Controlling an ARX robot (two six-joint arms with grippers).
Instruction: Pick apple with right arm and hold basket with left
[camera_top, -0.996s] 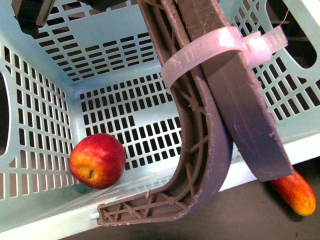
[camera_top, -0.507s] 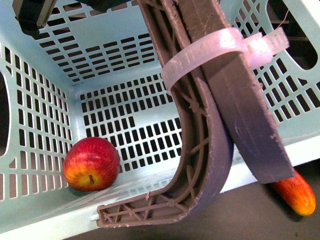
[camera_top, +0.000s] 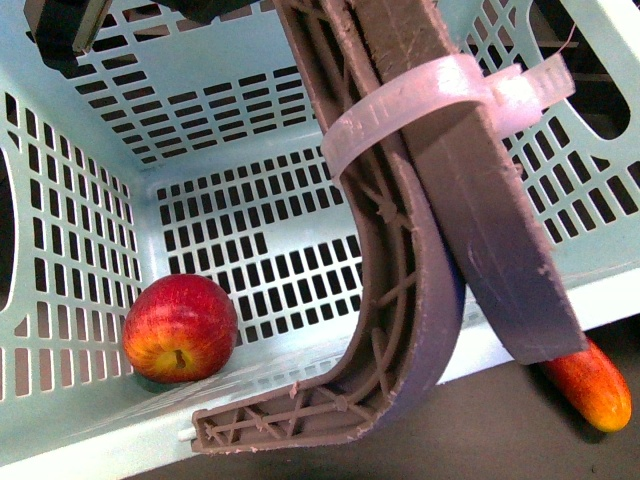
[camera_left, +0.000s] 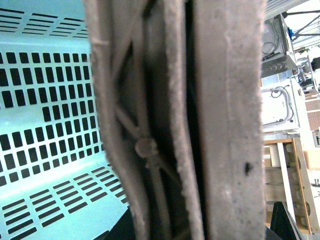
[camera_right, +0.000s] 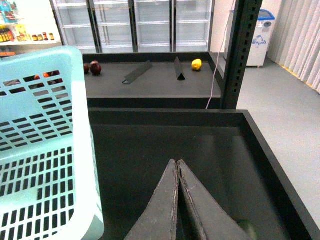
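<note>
The basket (camera_top: 90, 250), of light turquoise plastic with smooth walls pierced by rows of rectangular slots, is being seen from close above in the front view. The apple (camera_top: 180, 328), round and glossy red with a yellow-orange patch about its short stem, is lying inside the basket, in a lower corner against the slotted wall at the left of that view. Two brown handles (camera_top: 420, 250), curved, matte and braced by a lattice of ribs on the inner face, are being bound together by a translucent white zip tie (camera_top: 430, 100). Their edges are looking rough and fuzzy in the left wrist view. An elongated red-and-yellow fruit (camera_top: 592, 388) is lying outside the basket on a dark surface (camera_top: 480, 430), its upper end being covered by a handle.

The right gripper (camera_right: 177, 164) is being held over a black tray (camera_right: 260, 145) beside the basket wall, its two dark wedge-shaped fingers pressed together with nothing between them. Of the left gripper (camera_left: 200, 232) only dark slivers are being shown on either side of the handles, which are filling its wrist view, so whether its jaws are clamped cannot be told. The handle tops are being cut off by the frame edge.
</note>
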